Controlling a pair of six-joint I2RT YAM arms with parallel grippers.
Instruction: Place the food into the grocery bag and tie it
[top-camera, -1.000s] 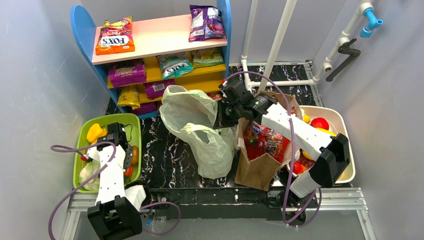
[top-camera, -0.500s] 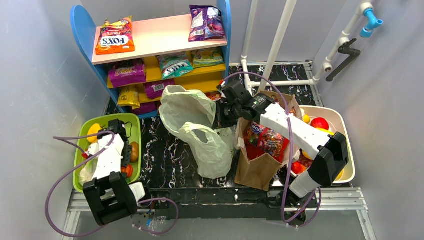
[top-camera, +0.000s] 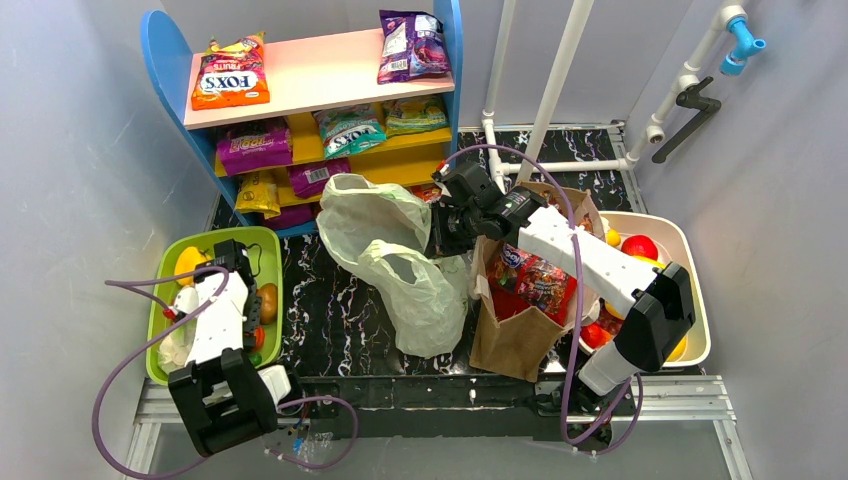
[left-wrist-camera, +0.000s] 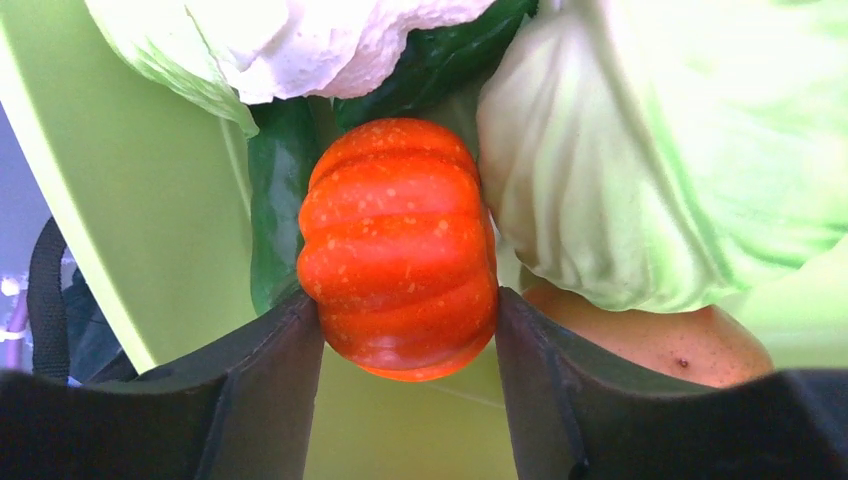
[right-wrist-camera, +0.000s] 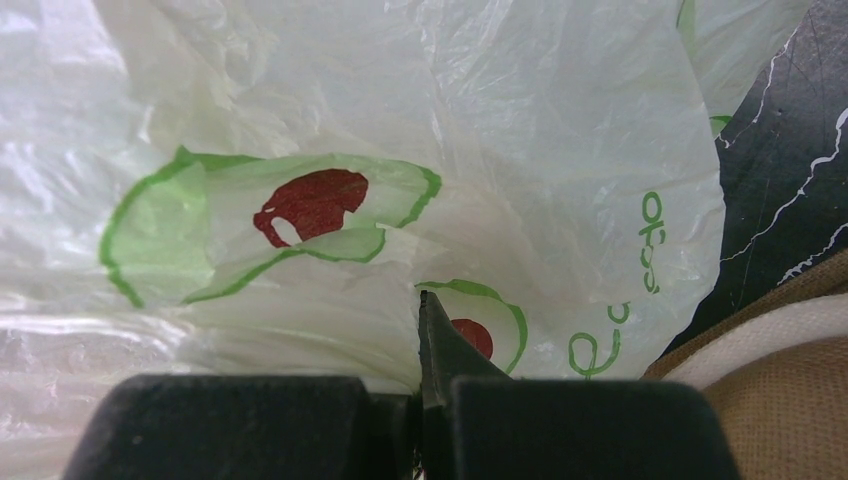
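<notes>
Black marbled counter (top-camera: 330, 330) carries a green tray (top-camera: 265, 250) at the left and the pale-green bag (top-camera: 400, 260) in the middle, held up open just beside a paper bag (top-camera: 520, 335). The left gripper (left-wrist-camera: 405, 310) reaches into the tray, its fingers (left-wrist-camera: 270, 390) closing on both sides of an orange-red pumpkin (left-wrist-camera: 400, 230), which lies between a dark green piece (left-wrist-camera: 275, 200) and a cabbage (left-wrist-camera: 680, 150). The right gripper (right-wrist-camera: 424, 385) is closed, pinching the bag's thin plastic at its right side.

Tight quarters around the orange-red pumpkin (left-wrist-camera: 398, 250): cabbage (left-wrist-camera: 680, 150) on one flank, dark green vegetable (left-wrist-camera: 275, 200) and tray wall (left-wrist-camera: 130, 180) opposite.
</notes>
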